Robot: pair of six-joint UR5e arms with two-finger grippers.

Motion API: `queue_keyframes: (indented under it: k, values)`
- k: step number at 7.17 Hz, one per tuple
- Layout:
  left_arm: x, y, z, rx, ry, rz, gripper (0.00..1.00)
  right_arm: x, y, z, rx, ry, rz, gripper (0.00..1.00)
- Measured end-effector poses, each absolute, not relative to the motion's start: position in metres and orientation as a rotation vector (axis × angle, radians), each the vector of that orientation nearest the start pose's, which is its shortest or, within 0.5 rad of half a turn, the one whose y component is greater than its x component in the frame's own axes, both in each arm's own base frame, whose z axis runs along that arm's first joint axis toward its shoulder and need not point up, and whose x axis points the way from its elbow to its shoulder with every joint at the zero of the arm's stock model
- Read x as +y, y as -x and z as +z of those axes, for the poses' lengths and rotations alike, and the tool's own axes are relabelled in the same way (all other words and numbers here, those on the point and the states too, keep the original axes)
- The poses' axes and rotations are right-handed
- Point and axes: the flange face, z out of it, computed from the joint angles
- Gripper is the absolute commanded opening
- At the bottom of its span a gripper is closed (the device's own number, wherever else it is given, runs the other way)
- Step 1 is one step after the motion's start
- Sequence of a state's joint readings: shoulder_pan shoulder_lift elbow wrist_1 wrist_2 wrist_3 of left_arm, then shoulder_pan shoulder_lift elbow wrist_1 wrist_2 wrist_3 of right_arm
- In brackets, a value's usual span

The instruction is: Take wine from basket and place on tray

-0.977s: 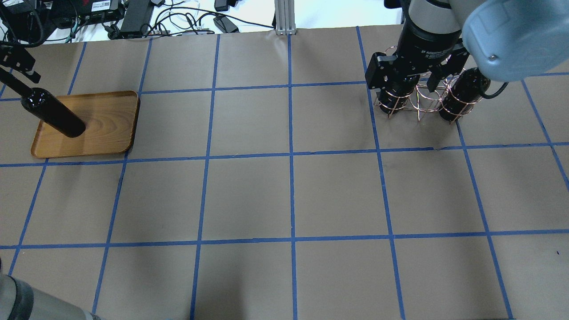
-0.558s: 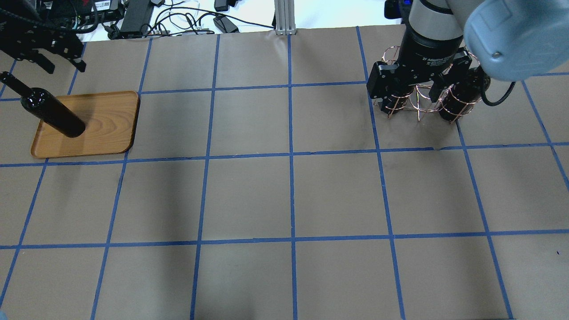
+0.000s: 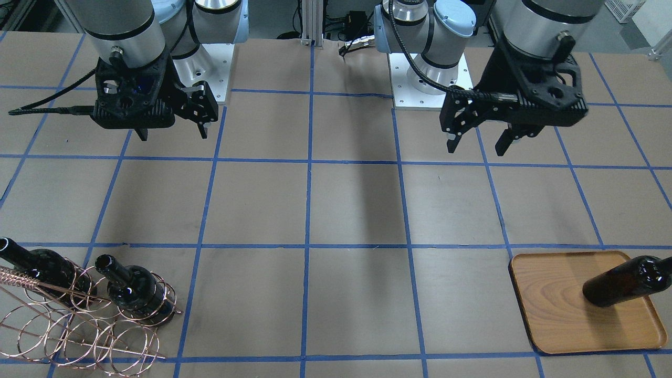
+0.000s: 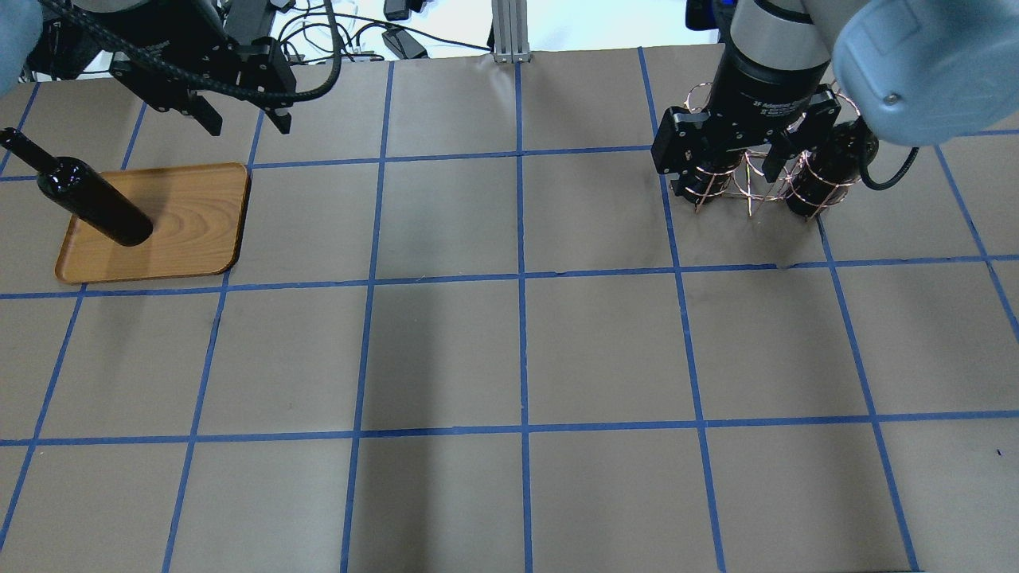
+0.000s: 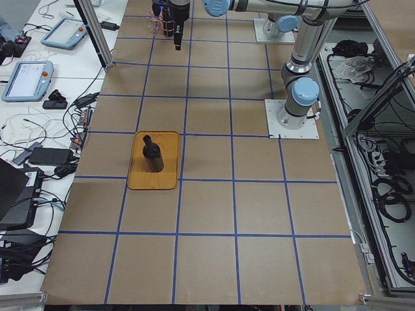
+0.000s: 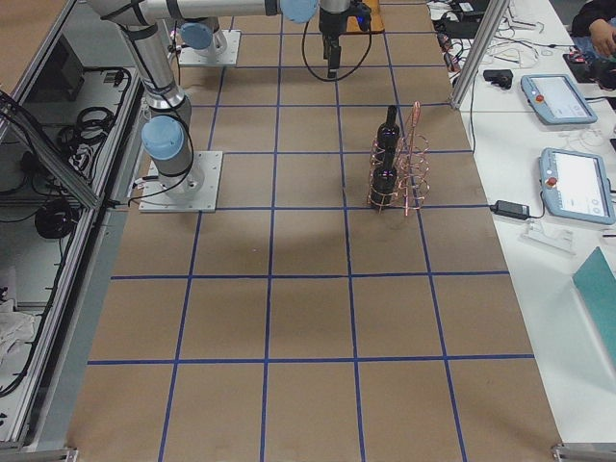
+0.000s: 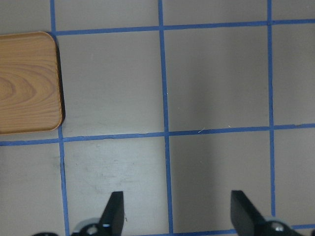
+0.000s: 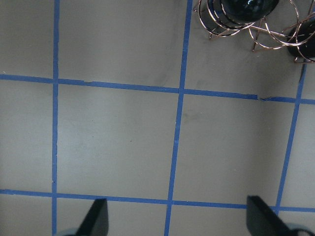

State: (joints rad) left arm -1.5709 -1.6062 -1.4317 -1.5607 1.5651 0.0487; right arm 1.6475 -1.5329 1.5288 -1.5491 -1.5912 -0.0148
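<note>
One wine bottle [image 4: 95, 203] stands upright on the wooden tray [image 4: 191, 231], also seen from the front [image 3: 619, 283] on the tray [image 3: 556, 310]. Two more bottles [image 3: 44, 268] [image 3: 134, 286] stand in the copper wire basket [image 3: 79, 336]. My left gripper [image 4: 247, 126] is open and empty, high up, to the right of the tray; its wrist view shows the tray's corner [image 7: 24, 83]. My right gripper [image 3: 172, 134] is open and empty, high above the table on the robot's side of the basket, which shows at the top of its wrist view [image 8: 231, 24].
Brown paper with blue tape lines [image 4: 521, 278] covers the table. Cables and power bricks [image 4: 318, 40] lie beyond the far edge, beside an aluminium post [image 4: 509, 32]. Tablets and cables [image 5: 29, 78] lie on the side bench.
My left gripper has come away from the neck of the bottle on the tray and moved right. The bottle stays standing. The right arm has barely moved.
</note>
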Motion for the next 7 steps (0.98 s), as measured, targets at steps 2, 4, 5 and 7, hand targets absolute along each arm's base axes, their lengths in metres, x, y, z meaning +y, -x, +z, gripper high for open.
queue_keyframes:
  k: [2, 4, 5, 7]
  values:
    - [-0.500, 0.144, 0.539, 3.126, -0.102, -0.179, 1.00, -0.495, -0.172, 0.492, 3.119, 0.146, 0.016, 1.00]
    - [-0.494, 0.146, 0.540, 3.123, -0.106, -0.182, 1.00, -0.493, -0.172, 0.495, 3.108, 0.149, 0.010, 1.00]
    - [-0.491, 0.146, 0.540, 3.124, -0.107, -0.184, 1.00, -0.493, -0.171, 0.495, 3.108, 0.153, 0.012, 1.00]
    - [-0.487, 0.146, 0.544, 3.125, -0.105, -0.196, 1.00, -0.494, -0.169, 0.495, 3.112, 0.211, 0.005, 1.00]
